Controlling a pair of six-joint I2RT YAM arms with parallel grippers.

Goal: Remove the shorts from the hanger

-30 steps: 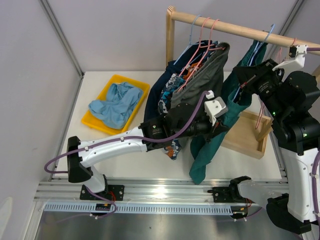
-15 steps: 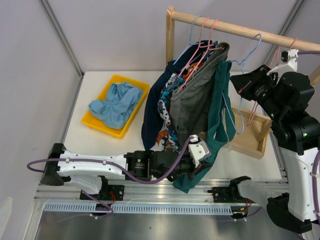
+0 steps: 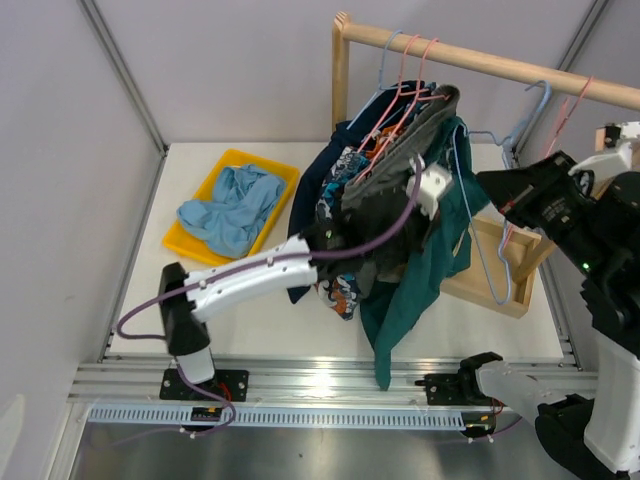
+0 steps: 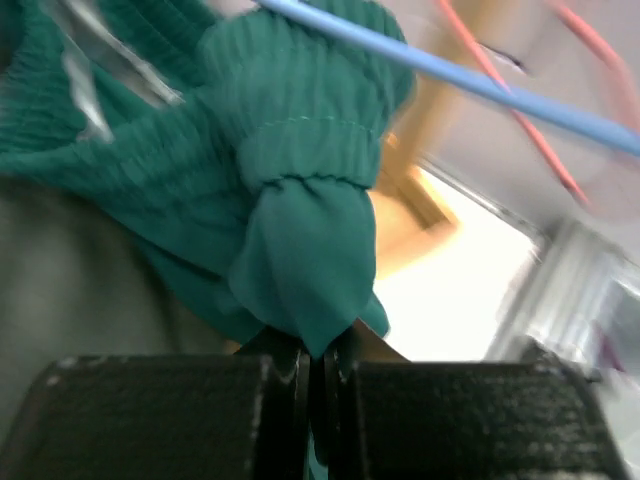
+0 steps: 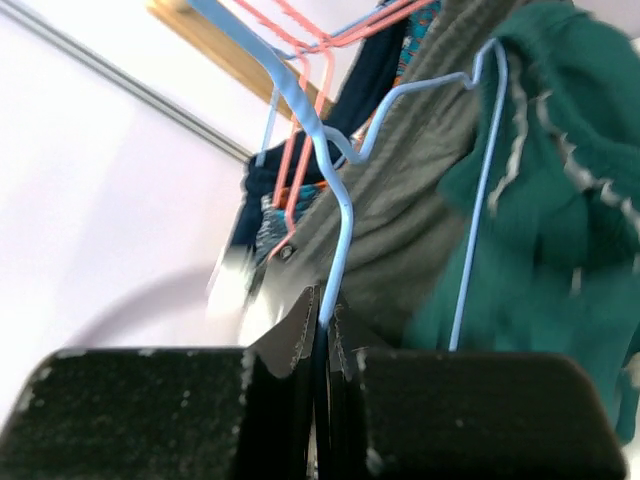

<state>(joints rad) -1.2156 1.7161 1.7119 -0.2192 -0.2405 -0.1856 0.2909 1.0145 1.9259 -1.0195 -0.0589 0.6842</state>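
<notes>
The teal green shorts (image 3: 410, 290) hang in a long fold from beside the rack down toward the table's front. My left gripper (image 3: 432, 192) is shut on a bunch of their fabric (image 4: 300, 200) just below the ribbed waistband; the left gripper (image 4: 318, 365) shows cloth pinched between its jaws. My right gripper (image 3: 492, 188) is shut on an arm of the light blue hanger (image 3: 495, 250), seen as a thin wire (image 5: 335, 200) between the closed right gripper (image 5: 322, 312). One hanger arm lies against the teal waistband (image 5: 560, 230). Grey shorts (image 3: 385, 190), navy shorts (image 3: 305, 230) and patterned shorts (image 3: 335, 285) stay on the rack.
A wooden rail (image 3: 450, 55) carries pink hangers (image 3: 405, 75). Light blue shorts (image 3: 232, 210) lie in a yellow tray (image 3: 275, 165) at the back left. A wooden box (image 3: 490, 270) sits at the right, under the blue hanger.
My left gripper dipped toward the table's front with the teal shorts, then moved back beside the rack. My right gripper drew the blue hanger rightward and lower, away from the shorts.
</notes>
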